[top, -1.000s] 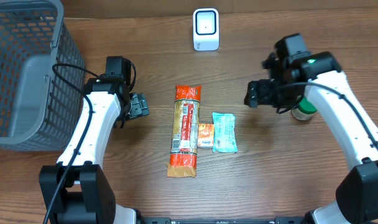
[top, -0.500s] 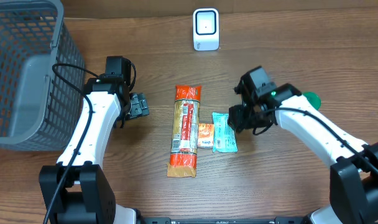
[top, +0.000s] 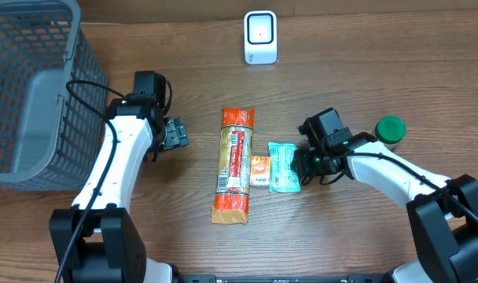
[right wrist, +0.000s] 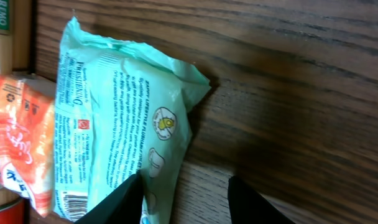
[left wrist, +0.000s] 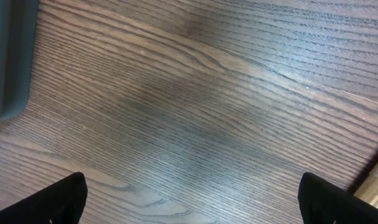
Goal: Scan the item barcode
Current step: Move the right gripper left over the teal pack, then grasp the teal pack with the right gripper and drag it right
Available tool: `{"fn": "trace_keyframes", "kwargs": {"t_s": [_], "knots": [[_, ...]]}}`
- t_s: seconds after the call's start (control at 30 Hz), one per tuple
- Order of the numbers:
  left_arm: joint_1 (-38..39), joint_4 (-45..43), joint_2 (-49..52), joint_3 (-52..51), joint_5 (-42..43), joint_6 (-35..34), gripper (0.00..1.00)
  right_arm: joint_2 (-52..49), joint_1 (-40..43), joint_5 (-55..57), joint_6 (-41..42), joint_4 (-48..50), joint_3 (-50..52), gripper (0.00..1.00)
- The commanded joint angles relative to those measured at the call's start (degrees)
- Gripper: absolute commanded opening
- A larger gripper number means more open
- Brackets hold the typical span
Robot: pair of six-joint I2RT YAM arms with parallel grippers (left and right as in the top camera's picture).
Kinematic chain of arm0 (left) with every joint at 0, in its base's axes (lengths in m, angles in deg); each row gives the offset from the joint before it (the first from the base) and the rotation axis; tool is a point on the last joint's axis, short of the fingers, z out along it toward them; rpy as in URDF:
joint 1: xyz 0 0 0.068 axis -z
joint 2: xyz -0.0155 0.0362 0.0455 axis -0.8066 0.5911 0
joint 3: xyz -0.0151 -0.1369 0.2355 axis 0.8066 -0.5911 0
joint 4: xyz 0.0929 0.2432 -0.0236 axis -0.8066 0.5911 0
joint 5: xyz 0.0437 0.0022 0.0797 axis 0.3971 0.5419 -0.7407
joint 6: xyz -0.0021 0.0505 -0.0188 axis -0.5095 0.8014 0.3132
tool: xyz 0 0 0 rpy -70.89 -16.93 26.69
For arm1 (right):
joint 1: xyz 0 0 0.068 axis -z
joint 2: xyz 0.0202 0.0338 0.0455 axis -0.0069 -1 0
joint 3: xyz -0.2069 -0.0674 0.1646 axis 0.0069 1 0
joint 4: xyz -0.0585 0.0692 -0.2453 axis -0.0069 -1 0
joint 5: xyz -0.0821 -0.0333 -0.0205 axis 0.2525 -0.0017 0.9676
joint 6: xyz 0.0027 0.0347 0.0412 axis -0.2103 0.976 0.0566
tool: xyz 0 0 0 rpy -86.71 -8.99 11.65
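Right jaws ajar over mint packet [right wrist: 114, 118]

The mint packet [right wrist: 114, 118] bears fine print and a barcode [right wrist: 74, 202], none legible.

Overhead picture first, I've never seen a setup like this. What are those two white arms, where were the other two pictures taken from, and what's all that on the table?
The overhead view looks straight down on a wooden table with two robot arms, each ending in a two-finger gripper. The other two pictures come from small cameras on the wrists, looking past each arm's own fingers. On the table a long orange packet, a small orange packet and a mint-green packet lie side by side. There is also a white scanner at the far edge, a grey plastic basket on the left and a green cap on the right. The left gripper is open over bare wood. The right gripper sits at the mint-green packet, jaws apart astride its edge. Nothing is held.
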State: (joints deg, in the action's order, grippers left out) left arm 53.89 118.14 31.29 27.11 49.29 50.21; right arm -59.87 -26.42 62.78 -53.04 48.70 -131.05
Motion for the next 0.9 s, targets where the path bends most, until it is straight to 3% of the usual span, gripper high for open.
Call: {"fn": "trace_keyframes", "kwargs": {"t_s": [0.0,0.3,0.87], "knots": [[-0.1,-0.1,-0.7,0.6,-1.0,0.7,1.00,0.2,-0.4,-1.5,0.3,0.9,0.5,0.43],[-0.1,-0.1,-0.7,0.6,-1.0,0.7,1.00,0.2,-0.4,-2.3,0.2,4.6,0.5,0.34],[-0.1,-0.1,-0.7,0.6,-1.0,0.7,1.00,-0.7,-0.4,-2.3,0.2,5.8,0.6,0.31]]}}
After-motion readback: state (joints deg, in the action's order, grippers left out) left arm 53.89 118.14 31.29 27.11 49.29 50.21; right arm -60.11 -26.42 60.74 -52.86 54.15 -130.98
